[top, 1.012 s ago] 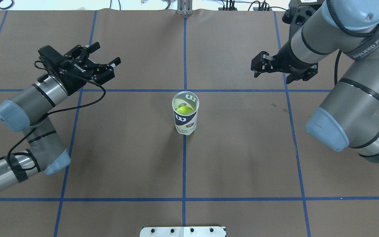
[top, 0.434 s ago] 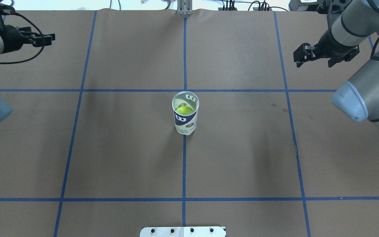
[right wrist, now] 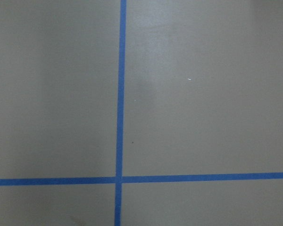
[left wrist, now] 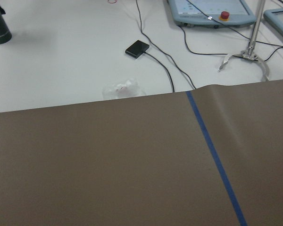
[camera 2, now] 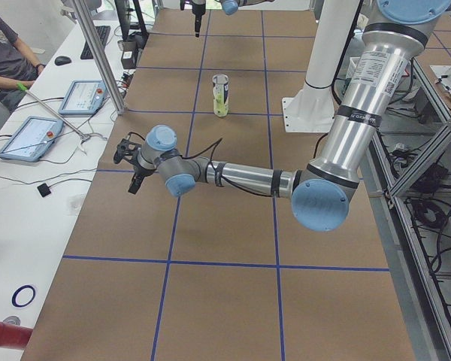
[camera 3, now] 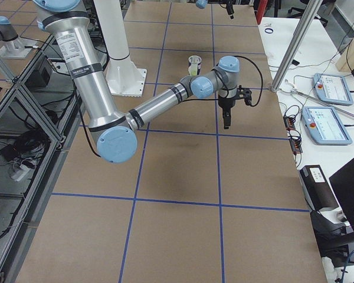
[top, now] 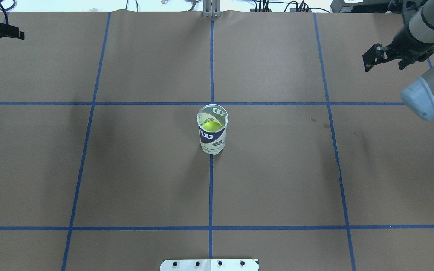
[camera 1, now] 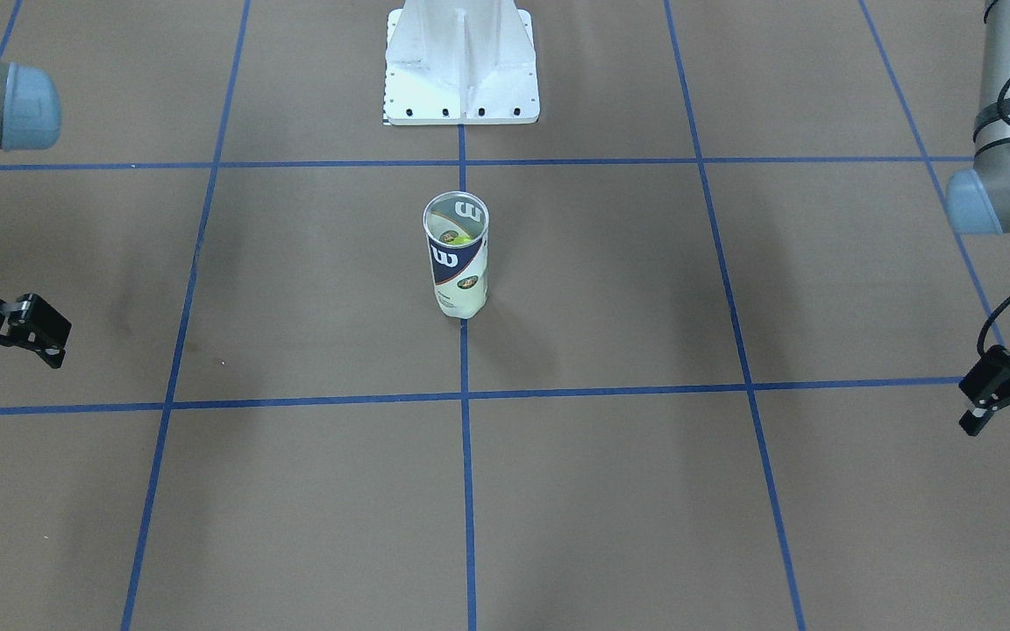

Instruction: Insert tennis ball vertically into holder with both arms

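The holder (top: 212, 131), a clear tube with a navy and white label, stands upright at the table's centre. It also shows in the front view (camera 1: 457, 263). A yellow-green tennis ball (top: 211, 125) lies inside it. My left gripper (camera 1: 1009, 428) is open and empty, far off near the table's left edge. Only one of its fingers (top: 13, 34) shows in the overhead view. My right gripper (top: 384, 66) is open and empty, far off to the tube's right, and also shows in the front view (camera 1: 5, 355). The right wrist view shows only table.
The white pedestal base (camera 1: 461, 70) stands behind the tube on the robot's side. Beyond the far table edge is a white bench with control tablets (camera 2: 30, 139), cables and a small black box (left wrist: 137, 48). A metal post (camera 2: 98, 53) and a seated person (camera 2: 4, 53) are there.
Both arms have swung outward and away from the tube, the left toward the far left corner, the right toward the far right. The tube and ball have not moved.
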Robot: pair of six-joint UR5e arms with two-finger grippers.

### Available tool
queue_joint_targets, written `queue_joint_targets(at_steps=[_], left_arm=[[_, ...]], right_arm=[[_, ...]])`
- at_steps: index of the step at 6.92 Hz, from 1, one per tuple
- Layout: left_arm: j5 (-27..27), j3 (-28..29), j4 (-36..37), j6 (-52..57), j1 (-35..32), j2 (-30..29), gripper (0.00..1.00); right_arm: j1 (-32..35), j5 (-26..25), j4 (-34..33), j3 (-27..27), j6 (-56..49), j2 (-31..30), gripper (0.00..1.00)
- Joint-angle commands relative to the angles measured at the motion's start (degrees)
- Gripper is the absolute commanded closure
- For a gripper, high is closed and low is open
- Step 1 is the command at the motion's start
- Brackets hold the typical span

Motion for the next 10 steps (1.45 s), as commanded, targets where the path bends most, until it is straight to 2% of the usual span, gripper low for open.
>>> queue_joint_targets(at_steps=[1,2,3,4,5,6,7,8,10], left_arm=[[-2.13,-2.48,3.95,9.78,-0.54,5.47,0.01],[-1.96,-2.85,3.79,10.27,-0.63,6.72,0.01],[-2.74,-4.08,10.31,9.05,-0.54,6.39,0.01],[-6.14,-6.44,15.16,9.48,-0.63,6.47,0.01],[-7.74,-6.9,17.99,10.0,-1.67,7.08,0.01],[-11.15,-7.68,18.37,9.83,-3.6,8.31,0.01],[-17.8,-7.69,19.68,9.83,-7.53,9.8,0.01],[-21.52,-8.56,19.87,8.53,-12.19,11.38,0.01],[-24.71,-11.45,20.65,1.67,-14.87,16.55,0.01]], right_arm=[[5.45,2.94,2.44,-3.85,-9.98,-2.81,0.0],[6.95,3.82,2.44,-4.64,-12.99,-3.87,0.0],[8.1,3.91,2.44,-5.26,-16.41,-5.27,0.0],[9.33,4.79,2.44,-5.44,-18.71,-6.76,0.0],[11.17,6.8,2.44,-6.74,-22.04,-7.73,0.0],[12.32,8.47,2.44,-8.24,-24.68,-8.09,0.0],[12.33,8.49,2.44,-8.34,-24.8,-8.36,0.0],[12.33,8.49,2.44,-8.43,-24.88,-8.53,0.0],[12.59,8.49,2.87,-8.43,-25.58,-9.85,0.01]])
